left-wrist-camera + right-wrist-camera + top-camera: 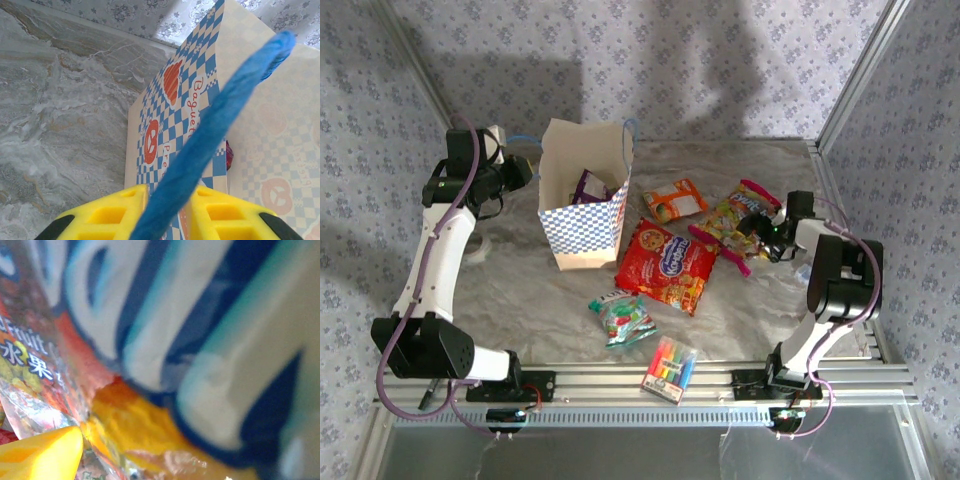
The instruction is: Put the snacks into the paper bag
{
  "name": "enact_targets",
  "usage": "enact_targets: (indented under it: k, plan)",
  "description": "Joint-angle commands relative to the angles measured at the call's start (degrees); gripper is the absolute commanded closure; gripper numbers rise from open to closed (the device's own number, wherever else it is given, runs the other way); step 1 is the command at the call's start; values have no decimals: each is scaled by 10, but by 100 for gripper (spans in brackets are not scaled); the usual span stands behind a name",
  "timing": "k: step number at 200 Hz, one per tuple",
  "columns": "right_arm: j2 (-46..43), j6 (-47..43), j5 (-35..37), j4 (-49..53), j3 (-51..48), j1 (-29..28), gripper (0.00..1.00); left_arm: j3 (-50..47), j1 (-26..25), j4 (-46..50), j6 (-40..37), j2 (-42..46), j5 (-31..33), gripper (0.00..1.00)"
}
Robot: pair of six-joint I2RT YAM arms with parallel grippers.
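Count: 1 paper bag (582,225), 5 snack packets (667,265) (4 loose, 1 purple packet (590,187) inside bag), 1 marker pack (670,368).

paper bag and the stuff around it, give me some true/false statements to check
1. The paper bag stands upright. True.
2. The left hand grips the bag's blue cord. True.
3. The red cookie bag is inside the paper bag. False: it lies on the table, just right of the bag.
4. A purple packet sits inside the bag. True.
5. The marker pack lies at the table's far edge. False: it lies at the near edge.
6. The right hand is inside the paper bag. False: it is at the pink-edged candy bag.
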State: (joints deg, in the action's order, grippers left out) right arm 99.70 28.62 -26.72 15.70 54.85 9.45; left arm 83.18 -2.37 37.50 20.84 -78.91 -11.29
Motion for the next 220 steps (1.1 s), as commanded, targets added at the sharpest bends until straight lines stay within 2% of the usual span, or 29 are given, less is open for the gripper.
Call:
enact_targets:
  k: [1,23,66,111,133,167,220]
  plan:
    - [58,14,-4,-46,15,-8,17,16,-2,8,-11,-5,-8,74]
    - [82,24,5,-64,28,-16,21,20,-2,10,-11,-5,-8,74]
    - [104,15,39,-31,57,-31,31,21,-3,11,-5,-5,-10,74]
    - [118,-8,42,2,78,-30,57,24,-3,11,-1,-5,-11,74]
    - [117,-17,41,16,87,-30,61,23,-4,10,0,-5,-11,74]
    - [105,-33,45,39,93,-27,72,22,-3,11,1,-3,-11,74]
    - [74,-64,51,90,112,-28,81,17,-4,11,3,5,-11,74]
